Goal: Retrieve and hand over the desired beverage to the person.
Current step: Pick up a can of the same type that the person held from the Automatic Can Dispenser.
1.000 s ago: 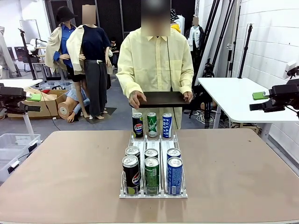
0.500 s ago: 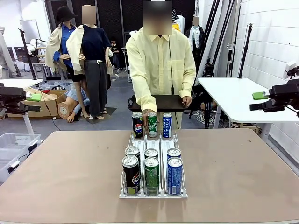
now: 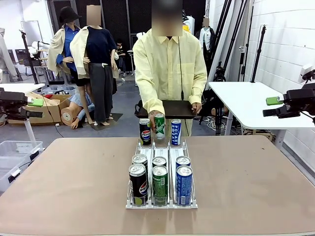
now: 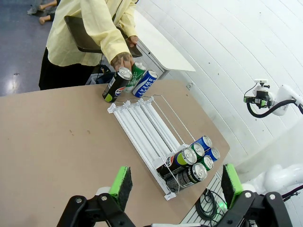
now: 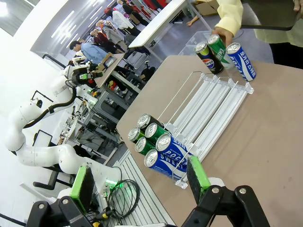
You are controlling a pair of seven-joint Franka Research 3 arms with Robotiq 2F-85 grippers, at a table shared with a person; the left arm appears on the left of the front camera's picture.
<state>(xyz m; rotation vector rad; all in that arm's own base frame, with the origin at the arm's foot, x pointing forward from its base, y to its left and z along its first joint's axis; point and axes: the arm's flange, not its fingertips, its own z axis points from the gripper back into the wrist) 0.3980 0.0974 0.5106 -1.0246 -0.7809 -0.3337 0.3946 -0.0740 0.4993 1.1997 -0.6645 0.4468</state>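
Observation:
At the far side stands the person [image 3: 170, 64], whose hand [image 3: 152, 117] grips a green can [image 3: 160, 125] lifted just off the table, between a black Pepsi can [image 3: 144, 132] and a blue Pocari can [image 3: 175, 132]. The other hand holds a dark tray [image 3: 172, 107]. A white wire rack [image 3: 162, 147] carries several more cans at its near end: black [image 3: 138, 183], green [image 3: 159, 183] and blue [image 3: 183, 184]. My left gripper [image 3: 29, 108] hovers open off the table's left side, my right gripper [image 3: 275, 107] open off the right. Both wrist views show wide-open jaws, left [image 4: 175, 187] and right [image 5: 139, 182].
The brown table [image 3: 74, 182] is bare on both sides of the rack. A white side table [image 3: 246, 101] stands at the right, and a clear plastic bin [image 3: 12, 152] on the floor at the left. Stands and boxes crowd the room behind.
The person's hand left the tray, reached down to the far row and has lifted the green can. Both arms have stayed still.

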